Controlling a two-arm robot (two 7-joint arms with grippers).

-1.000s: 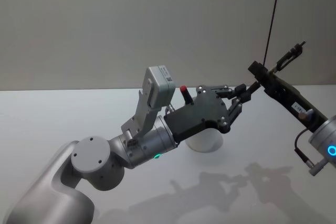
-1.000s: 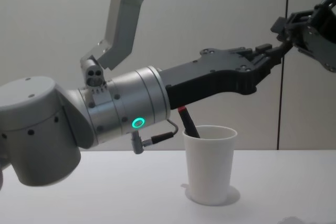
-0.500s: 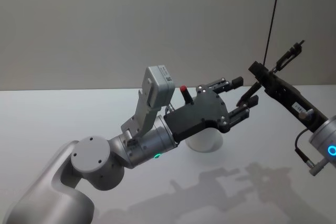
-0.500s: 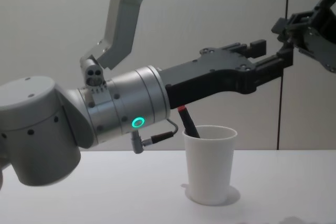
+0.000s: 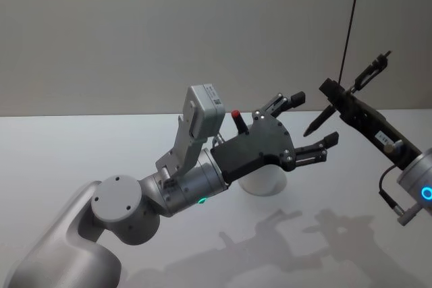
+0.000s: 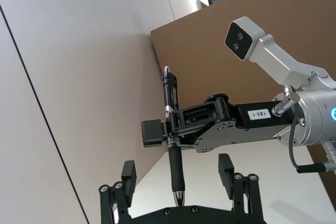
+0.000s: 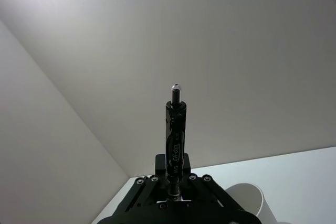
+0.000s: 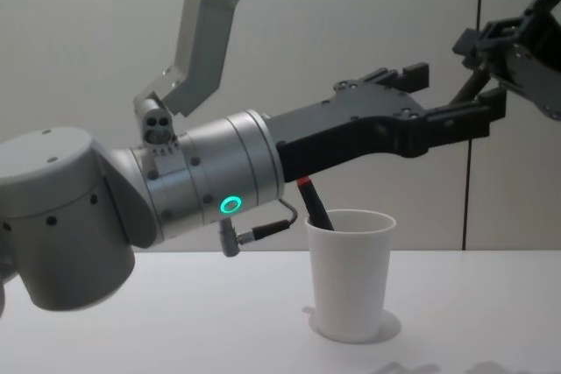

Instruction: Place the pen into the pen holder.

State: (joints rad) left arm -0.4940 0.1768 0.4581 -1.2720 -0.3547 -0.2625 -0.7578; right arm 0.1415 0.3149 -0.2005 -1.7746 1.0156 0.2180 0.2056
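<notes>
My right gripper point(image 5: 337, 98) is shut on a black pen point(image 5: 368, 72), held slanted in the air with its tip pointing down toward my left gripper point(image 5: 311, 124). The left gripper is open, one finger on each side of the pen's tip and not touching it. The left wrist view shows the pen point(image 6: 172, 150) upright in the right gripper point(image 6: 169, 129) between my spread fingers point(image 6: 128, 174). The pen holder point(image 8: 351, 273), a white paper cup, stands on the table below my left arm. A second pen with a red cap point(image 8: 311, 203) leans inside the cup.
My left forearm point(image 5: 196, 180) stretches over the white table point(image 5: 67, 146) and covers most of the cup point(image 5: 263, 181) from above. A thin black seam between wall panels runs at the right. A plain wall stands behind.
My left gripper was shut around the pen's tip a second ago; its fingers have spread apart and let go. The right gripper and pen have stayed in place.
</notes>
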